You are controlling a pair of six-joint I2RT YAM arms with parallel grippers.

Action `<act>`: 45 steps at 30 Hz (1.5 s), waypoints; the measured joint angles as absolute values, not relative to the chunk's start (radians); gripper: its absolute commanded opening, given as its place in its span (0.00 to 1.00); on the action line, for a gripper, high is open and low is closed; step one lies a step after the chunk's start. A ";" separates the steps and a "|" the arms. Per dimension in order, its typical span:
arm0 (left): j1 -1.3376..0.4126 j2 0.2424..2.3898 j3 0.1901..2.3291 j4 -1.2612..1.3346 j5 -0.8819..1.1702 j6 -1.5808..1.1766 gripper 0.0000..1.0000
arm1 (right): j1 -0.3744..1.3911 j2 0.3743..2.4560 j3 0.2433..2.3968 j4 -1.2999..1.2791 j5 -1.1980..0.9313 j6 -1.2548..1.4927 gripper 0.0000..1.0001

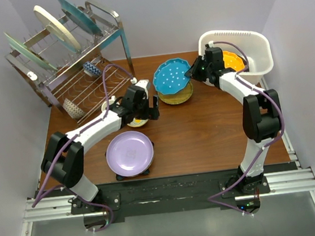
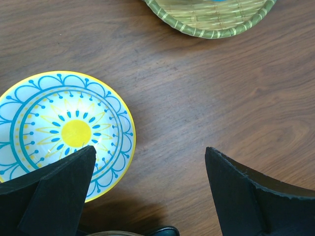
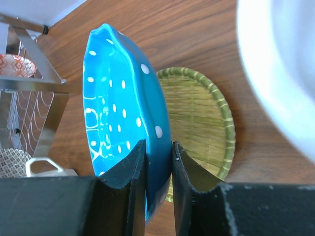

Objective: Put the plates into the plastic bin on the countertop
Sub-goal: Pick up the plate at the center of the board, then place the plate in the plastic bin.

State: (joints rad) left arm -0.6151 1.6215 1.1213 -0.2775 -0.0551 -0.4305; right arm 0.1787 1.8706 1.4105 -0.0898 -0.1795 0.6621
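Note:
My right gripper [image 1: 194, 73] is shut on the rim of the blue dotted scalloped plate [image 1: 171, 75], holding it tilted above the yellow-brown woven plate [image 1: 176, 96] on the countertop [image 1: 204, 129]. In the right wrist view the fingers [image 3: 135, 162] pinch the blue plate [image 3: 123, 108]. The white plastic bin [image 1: 258, 44] stands at the back right with an orange plate [image 1: 232, 60] inside. My left gripper [image 1: 150, 110] is open and empty over the wood. The lavender plate [image 1: 129, 152] lies at the front on a dark stand [image 1: 150, 165].
A small white bowl with a yellow centre [image 2: 64, 130] lies beside my left fingers. The metal wire dish rack [image 1: 72, 65] at the back left holds a mint green plate [image 1: 28, 53], a beige plate [image 1: 56, 27] and a teal plate [image 1: 80, 15].

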 measured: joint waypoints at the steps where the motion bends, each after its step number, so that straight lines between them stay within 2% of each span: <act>1: -0.615 1.621 1.119 -0.278 -0.055 -0.430 0.98 | 0.173 1.871 1.410 -0.091 -0.183 0.666 0.00; 12: -0.615 1.621 1.116 -0.278 -0.052 -0.430 0.98 | 0.082 1.871 1.410 -0.082 -0.224 0.712 0.00; 45: -0.615 1.635 1.114 -0.271 -0.031 -0.430 0.98 | -0.039 1.844 1.410 -0.015 -0.333 0.797 0.00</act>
